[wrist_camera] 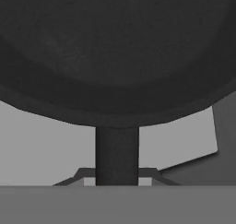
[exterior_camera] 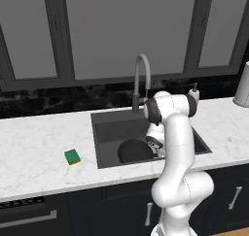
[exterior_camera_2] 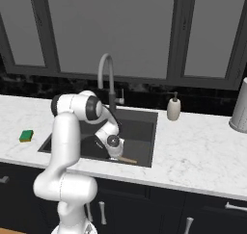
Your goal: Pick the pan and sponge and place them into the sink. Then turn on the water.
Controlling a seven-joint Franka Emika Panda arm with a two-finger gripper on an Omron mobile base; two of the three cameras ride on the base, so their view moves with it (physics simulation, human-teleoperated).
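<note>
The sink (exterior_camera: pixel 104 121) is a large dark grey rectangular basin sunk into the white marbled table, with a tall arched grey faucet (exterior_camera: pixel 141 79) rising at the middle of its back edge; no stream shows below the faucet's tip. The pan (exterior_camera: pixel 133 151), round, black and shallow, is held in the gripper inside the sink toward the front wall, and in the right base view its light-brown wooden handle (exterior_camera_2: pixel 128 160) points along the sink's front edge. From the hand view the pan's dark bowl (wrist_camera: pixel 115 52) looms close, its dark neck below it. The sponge (exterior_camera: pixel 72 156), a small block with green top and orange-yellow bottom, rests flat on the table, left of the sink and apart from it.
</note>
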